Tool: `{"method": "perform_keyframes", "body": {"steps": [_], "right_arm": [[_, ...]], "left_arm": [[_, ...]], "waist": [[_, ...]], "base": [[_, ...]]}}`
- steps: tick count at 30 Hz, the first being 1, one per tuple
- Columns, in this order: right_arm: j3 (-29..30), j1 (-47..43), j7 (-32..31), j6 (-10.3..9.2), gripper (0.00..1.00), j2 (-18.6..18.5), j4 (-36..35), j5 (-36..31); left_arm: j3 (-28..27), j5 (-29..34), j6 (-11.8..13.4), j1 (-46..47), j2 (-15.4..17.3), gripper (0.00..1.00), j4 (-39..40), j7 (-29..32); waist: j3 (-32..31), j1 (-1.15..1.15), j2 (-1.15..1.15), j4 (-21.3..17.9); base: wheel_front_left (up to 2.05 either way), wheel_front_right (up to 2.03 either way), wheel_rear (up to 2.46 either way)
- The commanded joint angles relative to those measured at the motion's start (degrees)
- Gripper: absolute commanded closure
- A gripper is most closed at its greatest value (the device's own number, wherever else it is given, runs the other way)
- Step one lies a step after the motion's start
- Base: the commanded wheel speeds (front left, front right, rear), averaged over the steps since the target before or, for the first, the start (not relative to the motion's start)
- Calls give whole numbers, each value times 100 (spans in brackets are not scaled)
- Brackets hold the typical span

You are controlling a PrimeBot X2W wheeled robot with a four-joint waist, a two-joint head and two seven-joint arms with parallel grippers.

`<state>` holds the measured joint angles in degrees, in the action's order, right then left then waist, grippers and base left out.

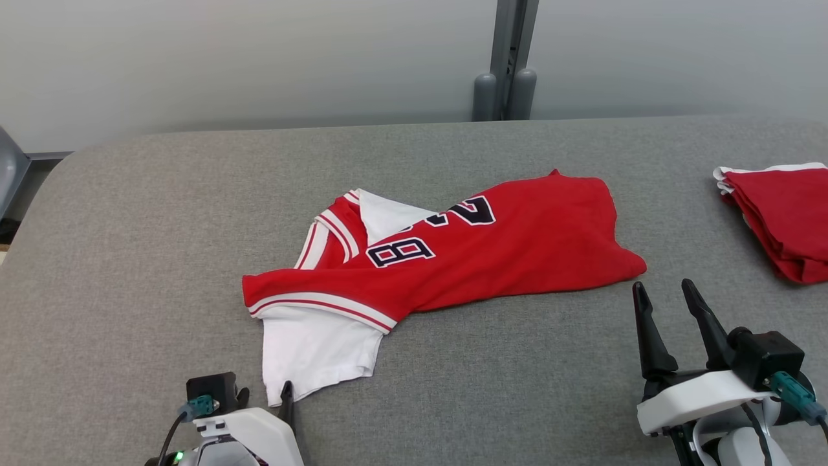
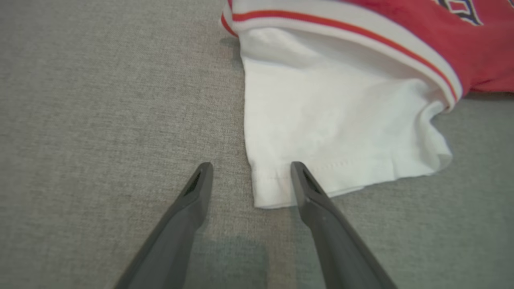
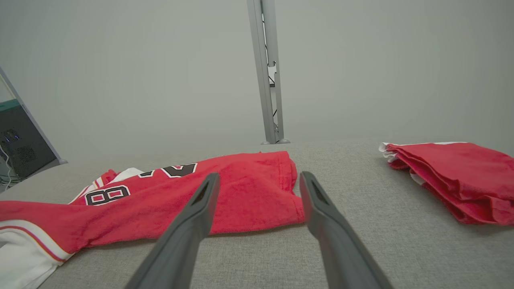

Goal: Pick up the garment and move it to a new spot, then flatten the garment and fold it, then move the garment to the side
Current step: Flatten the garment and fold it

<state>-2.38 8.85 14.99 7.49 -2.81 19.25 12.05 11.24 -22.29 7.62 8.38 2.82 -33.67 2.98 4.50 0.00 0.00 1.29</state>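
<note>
Both spread wide, empty; left fingers (image 2: 315, 200) low at garment (image 1: 504, 252) sleeve (image 2: 333, 120); right fingers (image 3: 323, 216) by hem (image 3: 298, 200).

Red jersey (image 1: 453, 252) rumpled on surface (image 1: 129, 259). Its white sleeve (image 1: 310, 349) touches left tool (image 1: 265, 396); right tool (image 1: 663, 285), fingers (image 1: 650, 343) spread, near red corner.

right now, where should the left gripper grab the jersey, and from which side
Take the white sleeve at its hemmed near corner. It lies flat, sticking out of the crumpled red jersey toward the robot, and the open left gripper has a finger either side of its edge. Probably best to come in low from the robot's side.
</note>
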Motion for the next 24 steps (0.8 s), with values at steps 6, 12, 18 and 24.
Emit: {"method": "perform_keyframes", "body": {"steps": [6, 12, 18, 24], "right_arm": [[36, 49, 28, 1, 0, -23, 28, -36], [196, 66, 28, 1, 0, -25, 289, -151], [712, 301, -203, 1, 0, -130, 881, -271], [1184, 675, -591, 1, 0, -226, 1497, -378]], "left_arm": [[196, -48, -82, 127, 8, 100, -390, 178], [307, -182, -216, 196, 16, 100, -172, -62], [298, -319, -297, 253, 23, 100, 403, -694], [215, -284, -313, 170, 97, 100, 1212, -1231]], "waist": [[23, 0, 0, -64], [10, 0, 0, 57], [10, 0, 0, 325], [18, 0, 0, 649]], "base": [[0, 0, 0], [0, 0, 0], [0, 0, 0], [0, 0, 0]]}}
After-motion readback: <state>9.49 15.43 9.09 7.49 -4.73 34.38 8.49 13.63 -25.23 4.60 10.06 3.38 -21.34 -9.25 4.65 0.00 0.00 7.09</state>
